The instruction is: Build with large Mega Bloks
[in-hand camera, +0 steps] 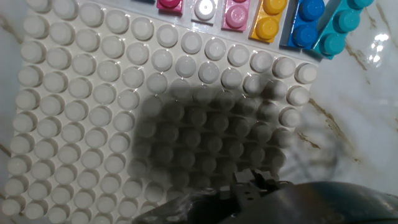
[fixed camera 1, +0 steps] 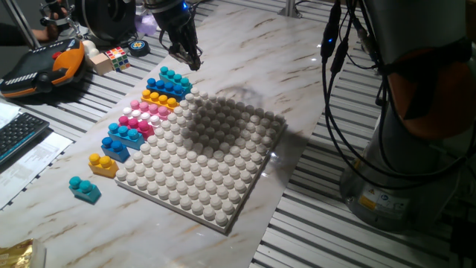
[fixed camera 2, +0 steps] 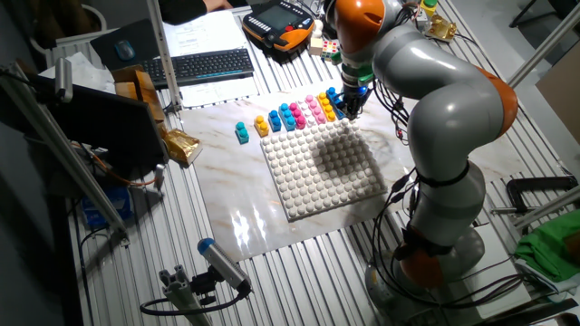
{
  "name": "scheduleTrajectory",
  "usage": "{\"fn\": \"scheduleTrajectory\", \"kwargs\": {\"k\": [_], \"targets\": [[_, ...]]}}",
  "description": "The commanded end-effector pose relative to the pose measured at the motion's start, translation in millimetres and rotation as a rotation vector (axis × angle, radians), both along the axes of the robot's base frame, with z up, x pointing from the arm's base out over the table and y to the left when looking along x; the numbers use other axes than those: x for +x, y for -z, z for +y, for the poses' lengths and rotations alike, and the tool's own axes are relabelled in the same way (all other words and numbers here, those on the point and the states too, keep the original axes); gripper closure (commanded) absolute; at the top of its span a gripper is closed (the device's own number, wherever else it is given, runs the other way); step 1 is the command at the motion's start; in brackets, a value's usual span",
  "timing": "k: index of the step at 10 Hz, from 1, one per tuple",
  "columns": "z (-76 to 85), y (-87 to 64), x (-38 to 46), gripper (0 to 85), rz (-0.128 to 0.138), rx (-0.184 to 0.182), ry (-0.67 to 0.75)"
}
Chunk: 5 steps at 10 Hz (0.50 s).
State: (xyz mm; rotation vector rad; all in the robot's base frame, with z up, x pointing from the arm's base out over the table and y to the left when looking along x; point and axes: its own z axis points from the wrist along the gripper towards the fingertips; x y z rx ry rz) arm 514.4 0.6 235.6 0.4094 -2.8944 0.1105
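The large Mega Bloks lie in a row along the left edge of the white studded baseplate (fixed camera 1: pixel 216 160). From the far end they are a teal brick (fixed camera 1: pixel 175 77), a blue one (fixed camera 1: pixel 158 84), a yellow one (fixed camera 1: pixel 162 99), pink ones (fixed camera 1: pixel 147 111), a blue-and-teal pair (fixed camera 1: pixel 123 135) and a yellow brick (fixed camera 1: pixel 103 164). A single teal brick (fixed camera 1: pixel 85 189) sits apart on the marble. My gripper (fixed camera 1: pixel 187 58) hangs well above the far corner of the plate, beside the teal brick, with nothing seen in it. The hand view looks down on the baseplate (in-hand camera: pixel 93 124), with yellow (in-hand camera: pixel 268 18), blue (in-hand camera: pixel 308 18) and teal (in-hand camera: pixel 341 28) bricks at its top edge.
A small multicoloured cube (fixed camera 1: pixel 116 58) and an orange teach pendant (fixed camera 1: pixel 44 67) lie beyond the bricks. A keyboard (fixed camera 1: pixel 18 135) is at the left. The arm's base (fixed camera 1: pixel 416 149) and hanging cables (fixed camera 1: pixel 335 89) stand to the right of the marble slab.
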Motion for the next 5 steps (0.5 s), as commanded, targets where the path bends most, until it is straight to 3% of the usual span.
{"fn": "scheduleTrajectory", "kwargs": {"k": [1,5], "targets": [[0.0,0.0,0.0,84.0,-0.002,0.0,0.0],[0.0,0.0,0.0,84.0,0.002,0.002,-0.009]]}}
